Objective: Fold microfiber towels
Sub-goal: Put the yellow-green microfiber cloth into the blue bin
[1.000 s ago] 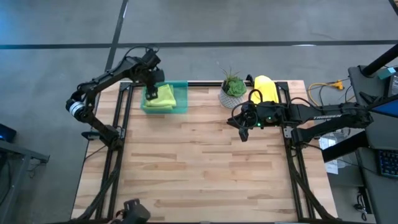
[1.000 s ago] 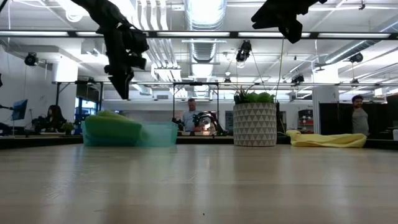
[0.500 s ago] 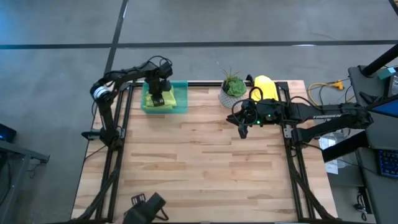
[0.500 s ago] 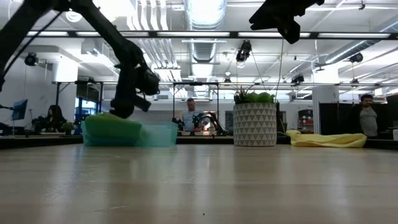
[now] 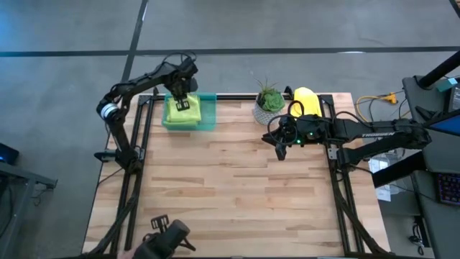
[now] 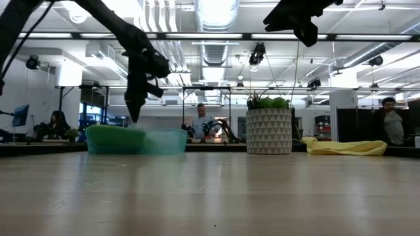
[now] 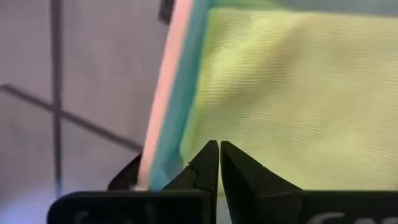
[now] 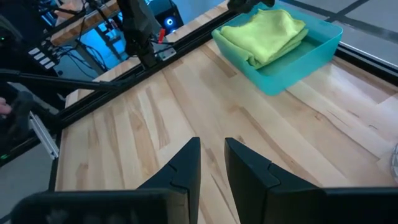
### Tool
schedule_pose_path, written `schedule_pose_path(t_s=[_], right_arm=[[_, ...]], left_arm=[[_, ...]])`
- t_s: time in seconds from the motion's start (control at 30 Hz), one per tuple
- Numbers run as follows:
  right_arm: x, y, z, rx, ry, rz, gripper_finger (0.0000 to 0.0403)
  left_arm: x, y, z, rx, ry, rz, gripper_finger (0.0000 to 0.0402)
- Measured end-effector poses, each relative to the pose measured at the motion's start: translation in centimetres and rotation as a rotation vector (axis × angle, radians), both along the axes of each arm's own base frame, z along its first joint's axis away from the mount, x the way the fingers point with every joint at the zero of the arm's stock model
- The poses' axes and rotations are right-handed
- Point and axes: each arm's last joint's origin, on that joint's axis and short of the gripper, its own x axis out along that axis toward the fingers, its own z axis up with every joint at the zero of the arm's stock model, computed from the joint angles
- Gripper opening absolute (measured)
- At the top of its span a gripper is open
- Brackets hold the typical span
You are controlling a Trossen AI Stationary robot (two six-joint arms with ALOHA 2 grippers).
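Towels: one lime green towel (image 5: 183,113) lies folded in the single teal tray (image 5: 208,115) at the bench's (image 5: 230,187) far left corner, and one yellow towel (image 5: 307,102) lies beside the potted plant (image 5: 269,102). Left claw (image 5: 181,101) sits pinched fully closed just over the green towel; whether it has any cloth, I cannot tell. Right claw (image 5: 279,146) hovers near the plant, slightly parted and empty.

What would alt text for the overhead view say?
The left gripper, shut, reaches into the teal tray onto a lime green towel at the table's far left. The right gripper waits near a potted plant and yellow towel.

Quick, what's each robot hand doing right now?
Left end effector: closed, over the lime green towel; grip cannot be told.
Right end effector: slightly open, holding nothing.
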Motion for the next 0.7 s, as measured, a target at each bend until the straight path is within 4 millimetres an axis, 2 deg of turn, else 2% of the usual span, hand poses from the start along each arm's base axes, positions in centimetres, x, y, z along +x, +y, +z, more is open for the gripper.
schedule_pose_path(t_s=[0.13,0.33,0.63,0.7], right_arm=[[0.0,-0.1,0.0,-0.015,0.002,-0.003,0.0068],[0.0,-0.4,0.0,-0.032,0.003,-0.007,0.0068],[0.0,-0.4,0.1,-0.027,-0.002,-0.01,0.0068],[0.0,-0.4,0.1,-0.017,-0.005,-0.014,0.0068]], left_arm=[[-0.2,-0.5,0.8,-0.011,-0.036,-0.02,0.0004],[0.6,0.3,0.6,0.021,-0.136,-0.032,0.0004],[1.9,2.0,-4.8,-0.089,-0.087,0.066,0.0004],[1.9,2.2,-5.2,-0.067,-0.049,0.104,0.0004]])
